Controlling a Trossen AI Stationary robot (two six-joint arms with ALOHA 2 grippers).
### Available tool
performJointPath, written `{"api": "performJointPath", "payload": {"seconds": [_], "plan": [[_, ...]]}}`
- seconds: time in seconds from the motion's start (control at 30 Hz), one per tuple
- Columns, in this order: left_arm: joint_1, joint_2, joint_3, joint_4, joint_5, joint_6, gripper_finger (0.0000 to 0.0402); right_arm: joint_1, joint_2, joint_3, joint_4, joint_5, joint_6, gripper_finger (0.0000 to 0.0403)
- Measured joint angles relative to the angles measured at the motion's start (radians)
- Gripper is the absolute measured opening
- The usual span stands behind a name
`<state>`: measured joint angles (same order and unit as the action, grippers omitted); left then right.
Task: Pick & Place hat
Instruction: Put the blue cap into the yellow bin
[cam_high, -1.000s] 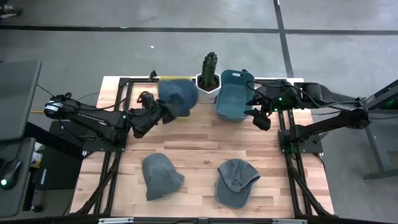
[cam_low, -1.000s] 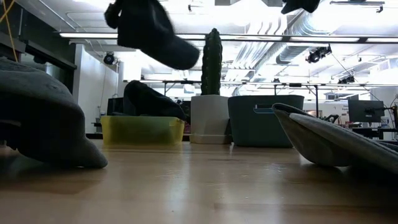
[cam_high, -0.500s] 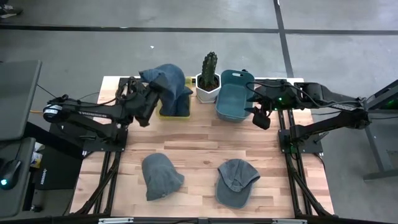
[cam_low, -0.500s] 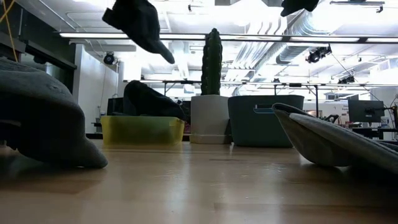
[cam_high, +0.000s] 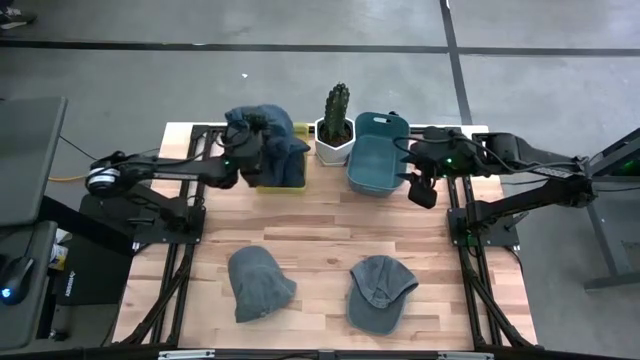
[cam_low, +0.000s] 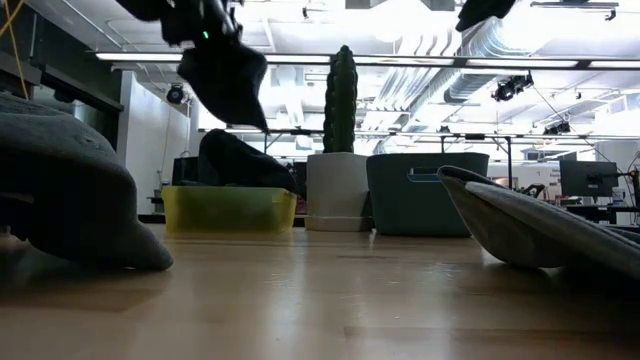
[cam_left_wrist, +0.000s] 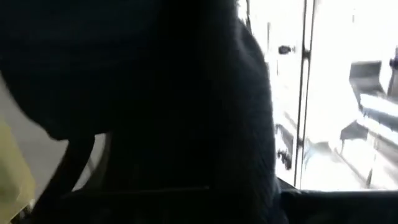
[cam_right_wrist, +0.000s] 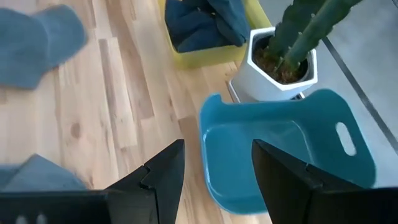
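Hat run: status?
Left gripper shut on dark hat, above yellow bin. Right gripper open over teal bin. Two caps on table.

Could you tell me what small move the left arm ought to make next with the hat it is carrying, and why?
Probably lower a little and then open. The left gripper is shut on the dark blue hat, which hangs above the yellow bin, and that bin already holds another hat. The right gripper waits open beside the blue bin.
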<state>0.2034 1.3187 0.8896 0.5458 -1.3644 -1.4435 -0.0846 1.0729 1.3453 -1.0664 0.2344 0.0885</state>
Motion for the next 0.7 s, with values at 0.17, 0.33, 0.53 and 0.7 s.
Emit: {"api": "performJointPath", "payload": {"seconds": [0.17,0.33,0.53,0.7], "plan": [[0.045,0.101,-0.001,0.091,-0.009,-0.142,0.0,0.0,0.0,0.0,-0.04,0.003,-0.012,0.0181],[0.065,0.163,0.0,0.111,-0.054,-0.253,0.0,0.0,0.0,0.0,-0.064,0.003,-0.019,0.0181],[0.077,0.198,0.0,0.106,-0.097,-0.334,0.0,0.0,0.0,0.0,-0.076,0.003,-0.019,0.0181],[0.079,0.216,0.0,0.099,-0.097,-0.341,0.0,0.0,0.0,0.0,-0.077,0.003,-0.027,0.0181]]}}
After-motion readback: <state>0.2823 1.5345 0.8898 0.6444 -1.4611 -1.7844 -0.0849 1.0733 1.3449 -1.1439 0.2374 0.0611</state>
